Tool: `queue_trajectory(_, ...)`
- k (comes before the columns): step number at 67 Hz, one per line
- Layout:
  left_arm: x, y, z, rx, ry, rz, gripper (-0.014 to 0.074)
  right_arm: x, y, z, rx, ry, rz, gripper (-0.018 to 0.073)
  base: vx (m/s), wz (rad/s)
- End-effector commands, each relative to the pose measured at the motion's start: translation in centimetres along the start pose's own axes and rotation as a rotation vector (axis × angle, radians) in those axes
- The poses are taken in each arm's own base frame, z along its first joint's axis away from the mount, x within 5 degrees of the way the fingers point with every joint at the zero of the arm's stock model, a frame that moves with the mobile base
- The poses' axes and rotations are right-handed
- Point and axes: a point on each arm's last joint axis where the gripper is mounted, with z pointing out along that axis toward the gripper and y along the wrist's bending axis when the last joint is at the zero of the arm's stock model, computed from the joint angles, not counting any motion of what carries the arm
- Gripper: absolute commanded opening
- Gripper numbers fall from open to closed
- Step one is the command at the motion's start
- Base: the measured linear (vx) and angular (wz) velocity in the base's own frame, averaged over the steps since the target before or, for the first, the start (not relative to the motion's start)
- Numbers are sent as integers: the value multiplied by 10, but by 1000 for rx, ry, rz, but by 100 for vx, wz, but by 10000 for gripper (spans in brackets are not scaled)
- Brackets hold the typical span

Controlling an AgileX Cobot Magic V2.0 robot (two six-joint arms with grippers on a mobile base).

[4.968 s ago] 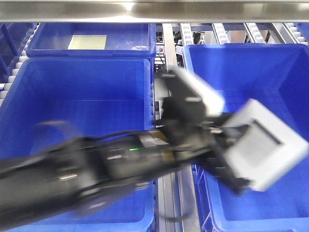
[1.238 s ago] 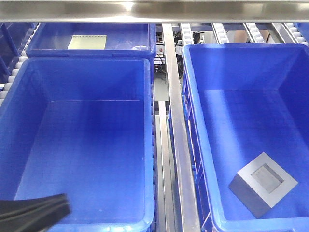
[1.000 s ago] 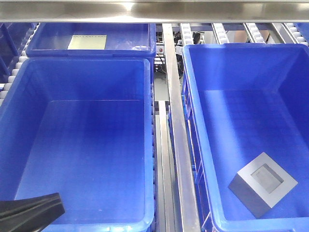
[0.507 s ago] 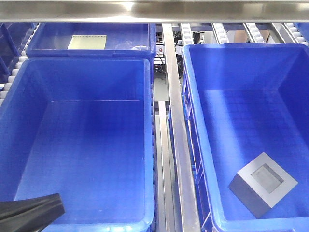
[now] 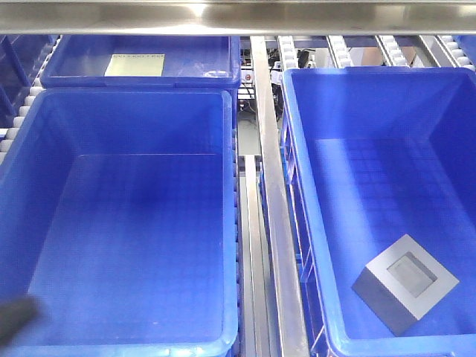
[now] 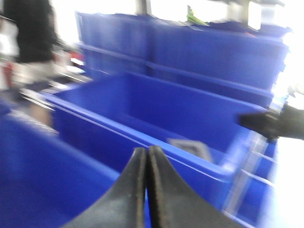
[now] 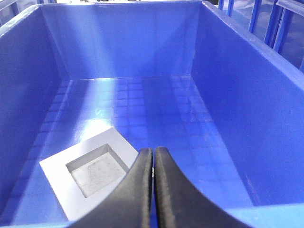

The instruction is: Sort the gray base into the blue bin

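Note:
The gray base (image 5: 405,282) lies on the grid floor of the right blue bin (image 5: 372,97), near its front left corner, recess facing up. In the right wrist view the base (image 7: 90,171) sits just left of and below my right gripper (image 7: 153,151), which is shut and empty outside the bin (image 7: 123,42). My left gripper (image 6: 146,149) is shut and empty, outside the bins. Its view is blurred, with a grey shape (image 6: 190,146) in a bin beyond it. In the front view only a dark blur (image 5: 15,320) shows at the lower left corner.
A second large blue bin (image 5: 126,126) stands on the left. Behind it is a blue tub with a pale yellowish sheet (image 5: 134,64). A steel rail (image 5: 271,223) runs between the bins, and a steel bar (image 5: 238,15) crosses the top.
Five seconds ago an arm held the gray base over the right bin; it now lies there, released. The dark arm part at lower left has drawn back almost out of frame.

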Motion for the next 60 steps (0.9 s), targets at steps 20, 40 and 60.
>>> queue_trajectory(20,29,23,-45,-591,-199,83,-6,-6,0,0,2,-63,-18,-5,0,0)
queue_trajectory(40,65,40,-46,-842,-87,99,-6,-6,0,0,2,-63,-18,-5,0,0)
queue_trajectory(60,83,44,-44,-844,-70,96,-6,-6,0,0,2,-63,-18,-5,0,0)
